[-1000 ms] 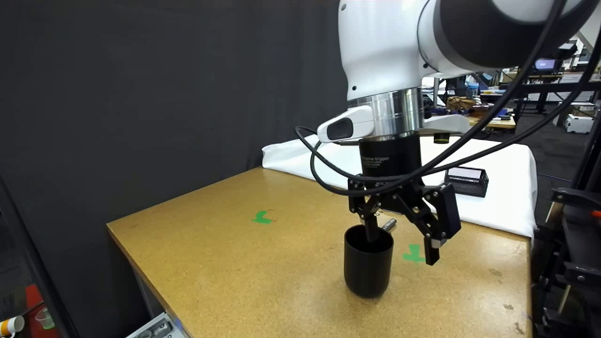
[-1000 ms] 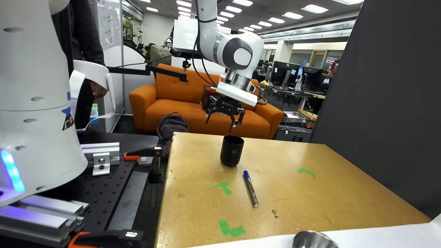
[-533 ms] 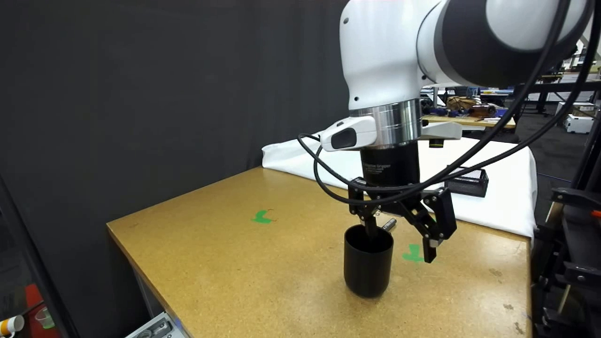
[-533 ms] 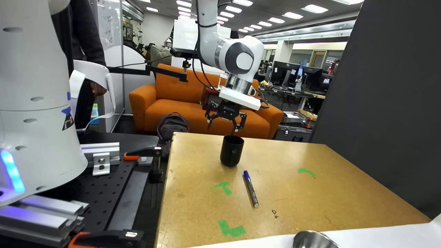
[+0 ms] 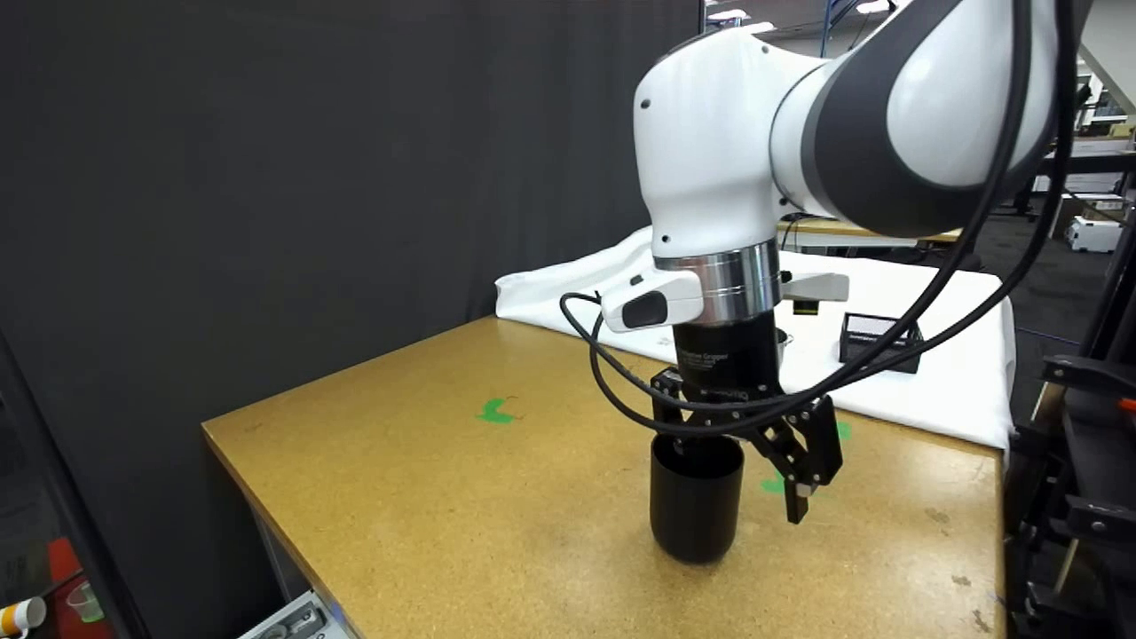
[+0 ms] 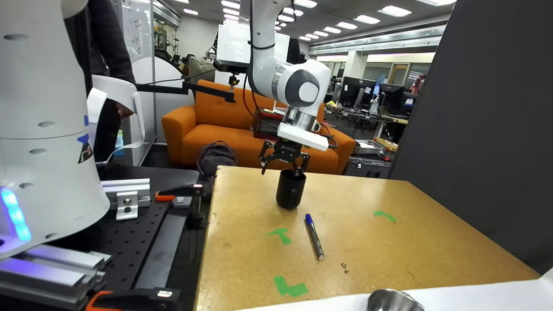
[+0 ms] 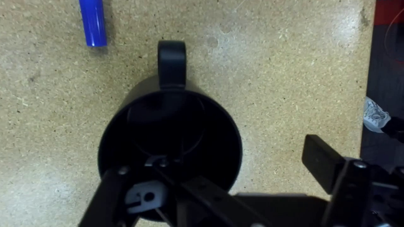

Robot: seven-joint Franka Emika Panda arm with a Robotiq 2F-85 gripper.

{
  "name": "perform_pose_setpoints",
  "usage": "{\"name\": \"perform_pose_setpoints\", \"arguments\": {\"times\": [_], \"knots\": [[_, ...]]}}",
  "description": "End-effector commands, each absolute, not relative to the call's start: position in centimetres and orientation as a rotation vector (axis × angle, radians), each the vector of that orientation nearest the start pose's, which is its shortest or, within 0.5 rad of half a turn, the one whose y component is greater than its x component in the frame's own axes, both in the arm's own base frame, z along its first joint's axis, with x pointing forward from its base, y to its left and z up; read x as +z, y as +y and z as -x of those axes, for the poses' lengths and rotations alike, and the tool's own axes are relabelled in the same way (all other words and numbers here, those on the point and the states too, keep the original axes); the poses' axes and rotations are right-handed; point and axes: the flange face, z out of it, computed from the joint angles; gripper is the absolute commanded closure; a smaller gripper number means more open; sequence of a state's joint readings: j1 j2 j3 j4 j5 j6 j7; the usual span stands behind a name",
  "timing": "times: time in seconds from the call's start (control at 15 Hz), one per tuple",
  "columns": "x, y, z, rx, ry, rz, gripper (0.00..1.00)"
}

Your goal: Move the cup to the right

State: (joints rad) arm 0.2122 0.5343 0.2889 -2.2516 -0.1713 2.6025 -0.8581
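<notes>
The black cup (image 5: 697,506) stands upright on the wooden table; it also shows in an exterior view (image 6: 290,192) and, from above with its handle, in the wrist view (image 7: 170,116). My gripper (image 5: 742,481) is open and points down over it. One finger reaches through the cup's mouth, and its tip is hidden inside. The other finger hangs outside the cup with a gap between it and the wall. In the wrist view the gripper (image 7: 244,162) straddles the cup's rim. It also shows in an exterior view (image 6: 280,172).
A blue-capped marker (image 6: 314,237) lies near the cup, with its cap in the wrist view (image 7: 93,23). A silver bowl (image 6: 394,301) and a black box (image 5: 880,344) sit on the white cloth (image 5: 958,355). Green tape marks (image 6: 291,287) are on the table. A dark curtain (image 5: 355,177) borders it.
My gripper has moved down, so one finger sits deeper inside the cup and the other is lower beside it. It stays open. The cup and marker have not moved.
</notes>
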Motion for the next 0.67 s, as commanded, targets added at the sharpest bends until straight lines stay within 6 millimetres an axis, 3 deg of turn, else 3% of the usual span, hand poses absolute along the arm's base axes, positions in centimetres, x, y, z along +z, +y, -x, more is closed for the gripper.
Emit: {"name": "perform_pose_setpoints", "arguments": {"times": [0.0, 0.6], "knots": [[11.1, 26.3, -45.1, 0.177, -2.074, 2.209, 0.33], [12.1, 26.4, -45.4, 0.166, -2.092, 2.244, 0.98]]}}
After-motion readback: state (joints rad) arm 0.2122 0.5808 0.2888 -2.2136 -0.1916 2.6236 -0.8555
